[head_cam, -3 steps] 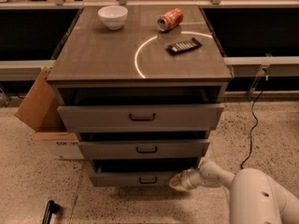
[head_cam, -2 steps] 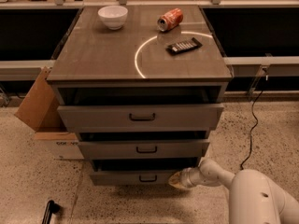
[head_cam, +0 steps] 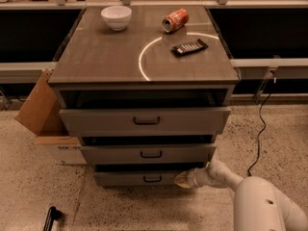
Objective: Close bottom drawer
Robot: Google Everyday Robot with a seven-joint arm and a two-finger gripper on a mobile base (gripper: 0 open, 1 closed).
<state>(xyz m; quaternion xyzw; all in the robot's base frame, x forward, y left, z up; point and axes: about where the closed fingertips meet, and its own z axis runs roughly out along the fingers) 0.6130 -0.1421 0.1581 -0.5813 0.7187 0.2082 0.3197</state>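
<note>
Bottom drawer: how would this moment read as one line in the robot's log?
bottom drawer: ajar, not yet closed | gripper: low, at right end of its front panel | phase: closing

**Bottom drawer** (head_cam: 120, 178): grey-brown wood, with the narrowest and shortest front panel and a small dark bar handle (head_cam: 152, 179) at its centre. It is shown level and drawn out a little at the foot of the bench's (head_cam: 96, 61) front edge, with a dark strip of interior exposed above the panel. The gripper (head_cam: 184, 179) is seen at the panel's right end, below the bench's front right corner.
</note>
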